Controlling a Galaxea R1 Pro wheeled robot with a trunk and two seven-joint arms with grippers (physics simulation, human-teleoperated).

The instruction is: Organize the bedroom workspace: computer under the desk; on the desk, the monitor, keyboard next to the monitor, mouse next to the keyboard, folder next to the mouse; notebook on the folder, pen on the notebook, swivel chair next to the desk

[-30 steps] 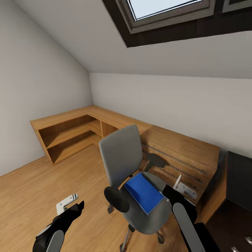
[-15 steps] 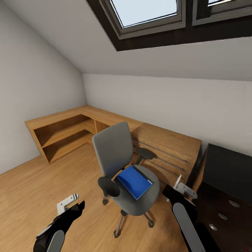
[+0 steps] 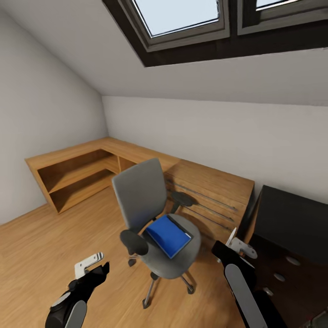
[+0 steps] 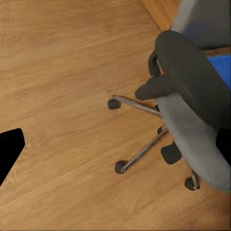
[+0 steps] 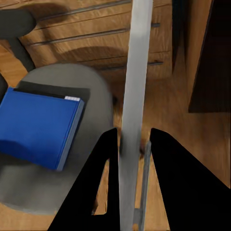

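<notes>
Facing a grey swivel chair (image 3: 152, 214) on the light wood floor (image 3: 41, 246), the robot holds both arms low and close in, probably tucked for travelling. A bright blue folder (image 3: 168, 235) lies flat on the seat. The right gripper (image 5: 129, 139) grips a thin pale stick, likely the pen (image 5: 134, 96). I cannot tell the left gripper's (image 3: 89, 265) finger spread. The black desk (image 3: 291, 223) stands just right of a wooden dresser (image 3: 214, 191); open floor lies left.
</notes>
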